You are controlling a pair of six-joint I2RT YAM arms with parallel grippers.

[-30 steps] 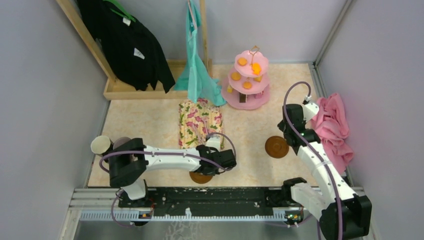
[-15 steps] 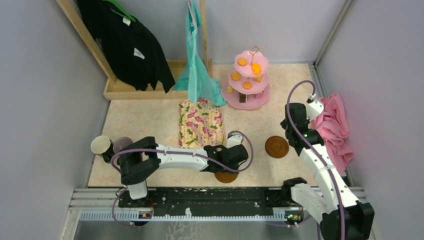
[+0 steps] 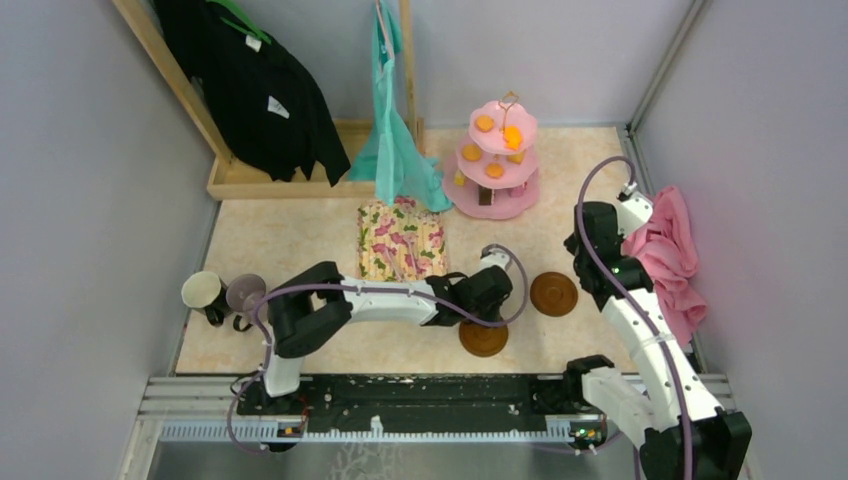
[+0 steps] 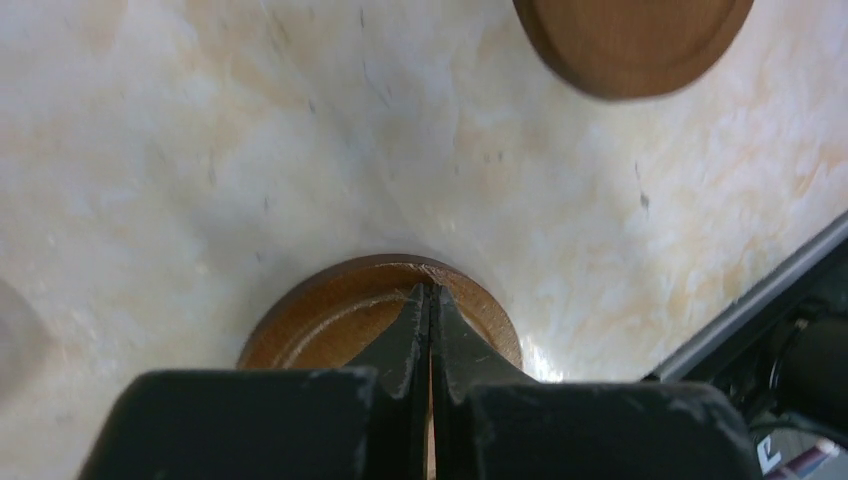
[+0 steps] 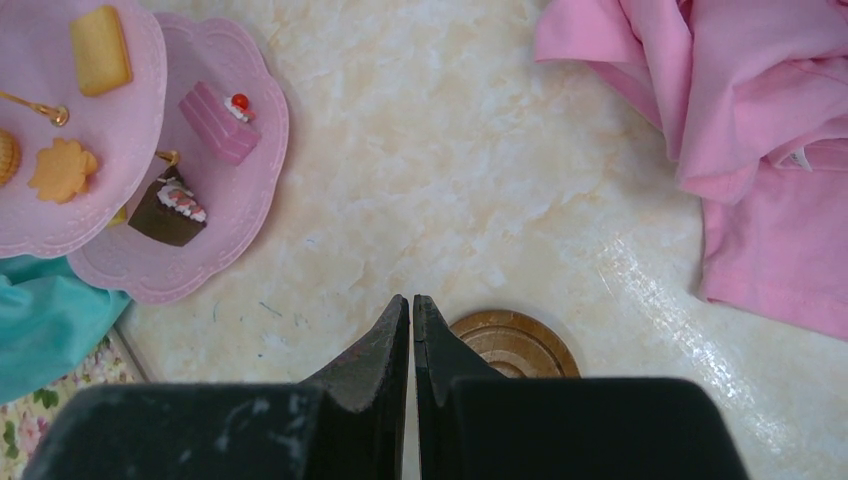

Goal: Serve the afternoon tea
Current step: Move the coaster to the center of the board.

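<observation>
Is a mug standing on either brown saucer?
No, the near saucer and the far saucer carry no mug; the cream mug and the mauve-grey mug stand far to their left.

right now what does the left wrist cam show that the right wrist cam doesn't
Only the left wrist view: the shut left gripper, its tips over the near saucer, and a black rail at the table's edge.
Only the right wrist view: the shut right gripper, the pink three-tier stand with its snacks, a pink cloth and a teal cloth.
Both: the marbled tabletop and, it appears, the other saucer, which sits beside the right fingertips.
</observation>
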